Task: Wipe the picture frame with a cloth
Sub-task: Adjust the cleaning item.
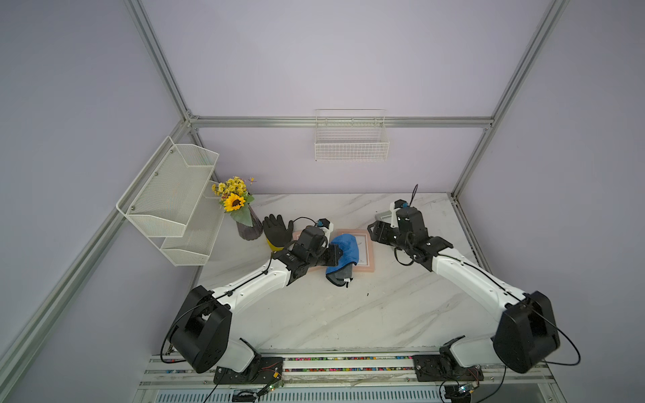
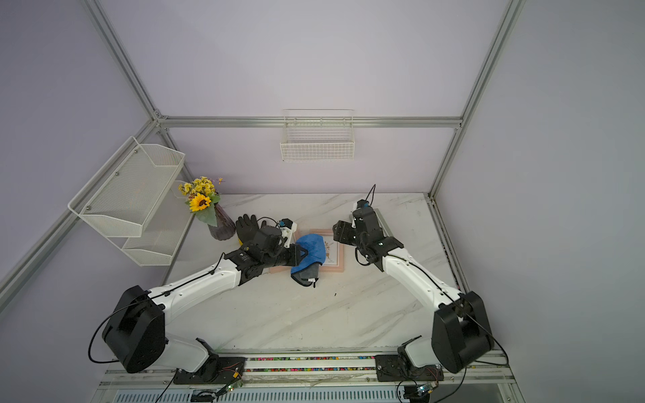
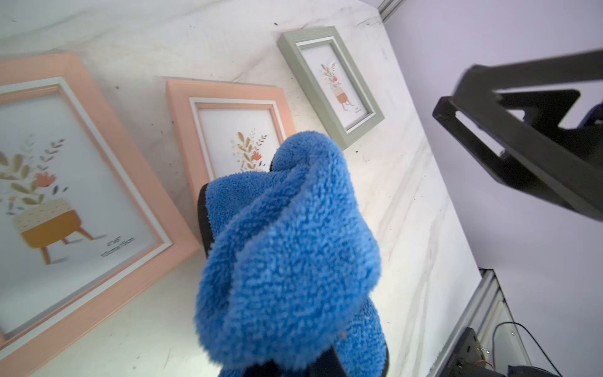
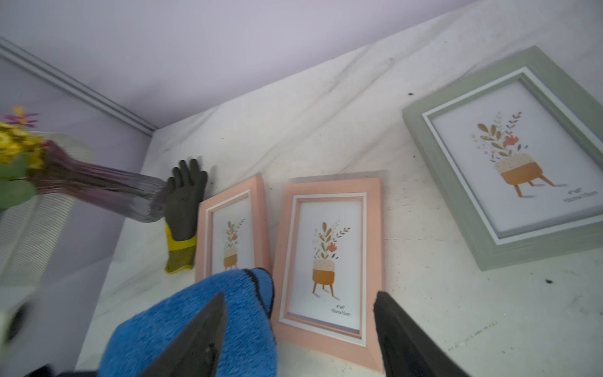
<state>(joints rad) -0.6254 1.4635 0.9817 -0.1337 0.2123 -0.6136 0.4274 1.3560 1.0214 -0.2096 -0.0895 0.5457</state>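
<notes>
My left gripper [image 1: 336,254] is shut on the blue cloth [image 1: 345,249], which hangs bunched over the left part of a pink picture frame [image 1: 366,252] lying flat on the marble table. In the left wrist view the cloth [image 3: 287,248] hides the fingers and covers the lower part of that pink frame [image 3: 228,130]. Just right of the frame my right gripper [image 1: 371,231] is open. In the right wrist view its jaws stand wide apart [image 4: 300,303] above the frame [image 4: 326,254], holding nothing, and the cloth [image 4: 195,320] lies beside one finger.
A second pink frame [image 4: 231,225] lies left of the first, partly under my left arm. Under my right arm, near the back right, lies a green frame [image 4: 509,156]. A black-and-yellow glove [image 1: 277,228] and a flower vase [image 1: 248,226] stand at the back left. A mesh shelf [image 1: 174,195] and a wire basket [image 1: 350,139] hang on the walls.
</notes>
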